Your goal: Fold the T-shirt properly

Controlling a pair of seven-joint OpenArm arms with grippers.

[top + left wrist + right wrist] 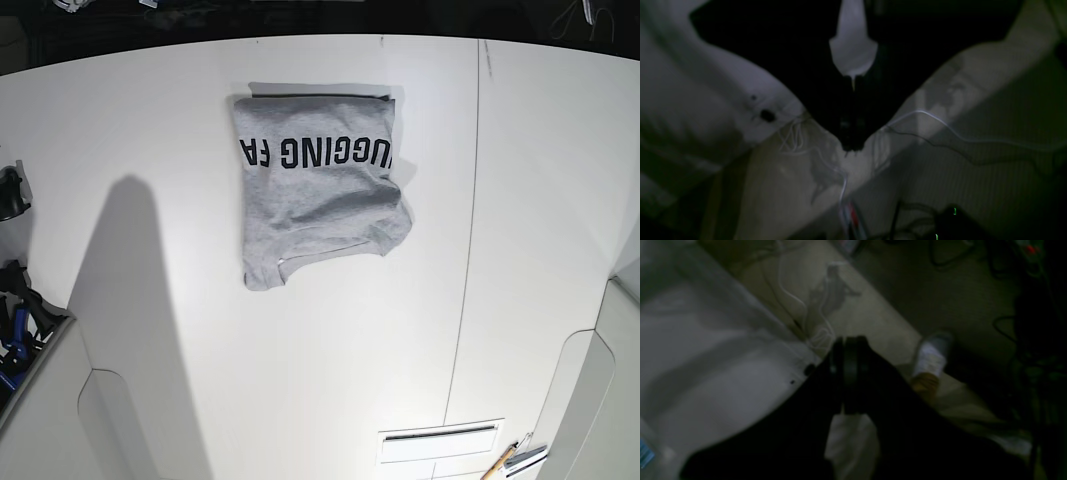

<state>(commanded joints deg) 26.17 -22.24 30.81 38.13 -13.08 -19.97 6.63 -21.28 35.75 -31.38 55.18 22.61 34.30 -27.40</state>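
T-shirt [320, 190] lies lettering up, white tabletop [330, 380] spreading around it, one edge near its lettered end. Away from the shirt, left gripper [853, 145] and right gripper [849, 341] have fingertips together; both wrist views show cables, only the right's a shoe [932, 355].

The left end effector [853, 146] and right end effector [850, 343] look black, with broad bodies narrowing toward slim tips.
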